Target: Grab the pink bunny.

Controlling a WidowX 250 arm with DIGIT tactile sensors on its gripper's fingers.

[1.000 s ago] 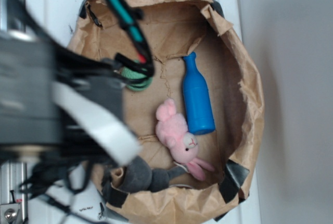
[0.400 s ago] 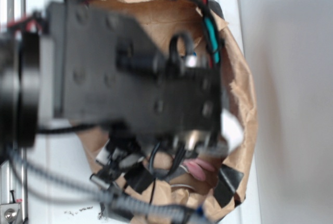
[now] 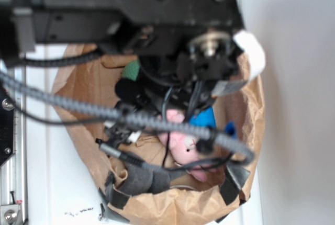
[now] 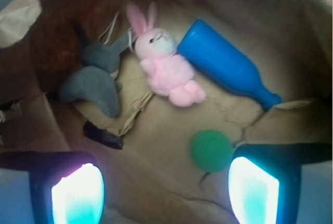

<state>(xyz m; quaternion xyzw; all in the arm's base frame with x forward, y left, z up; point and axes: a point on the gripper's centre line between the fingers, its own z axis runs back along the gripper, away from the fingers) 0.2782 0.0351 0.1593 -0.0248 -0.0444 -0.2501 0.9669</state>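
Tool (image 4: 165, 185) gapes over bag-held (image 4: 171, 135) pink bunny (image 4: 165, 65).

The pink bunny (image 4: 165, 66) is showing soft, fluffy plush with a matt nap. The grey plush toy (image 4: 93, 81) beside it is looking like smoother, felt-like cloth. The blue bottle (image 4: 229, 67) is appearing as smooth plastic with a faint sheen. The brown paper bag (image 4: 171, 146) is lying creased, rough and matt, torn in places. The green ball (image 4: 210, 150) is looking matt. The pincer's pads (image 4: 78, 195) are glaring glossy and pale.
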